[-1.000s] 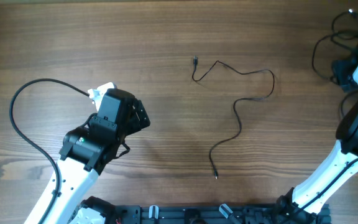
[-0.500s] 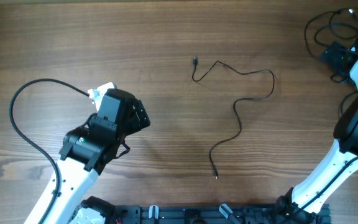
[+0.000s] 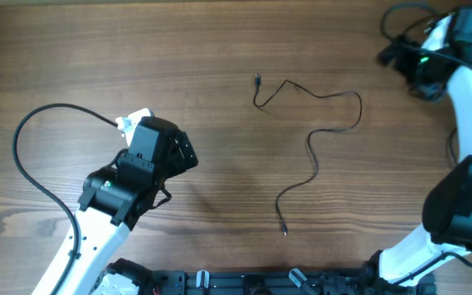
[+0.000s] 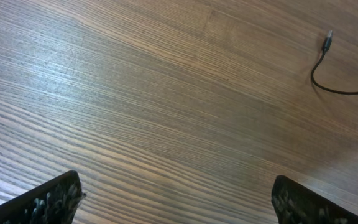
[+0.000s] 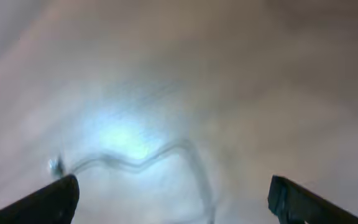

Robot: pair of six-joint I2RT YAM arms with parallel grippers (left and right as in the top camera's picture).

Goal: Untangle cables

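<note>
One thin dark cable (image 3: 314,139) lies loose in the middle of the table, winding from a small plug (image 3: 256,79) down to its other end (image 3: 283,232). Its plug (image 4: 328,42) and a curve of it also show at the top right of the left wrist view. My left gripper (image 3: 188,156) hovers well to its left, open and empty (image 4: 179,211). My right gripper (image 3: 400,70) is at the far right corner, open with nothing between its fingers (image 5: 173,199). Its view is blurred and shows a wavy cable (image 5: 148,158) lying below.
A thick black lead (image 3: 31,156) loops out from the left arm over the table's left side. A dark loop (image 3: 404,12) hangs by the right wrist at the top edge; I cannot tell whether it is a task cable. The arms' base rail (image 3: 260,283) runs along the near edge.
The right arm has swung up and left away from the table's right edge, and the dark loops beside it shifted with it. The left arm and the middle cable have not moved.
</note>
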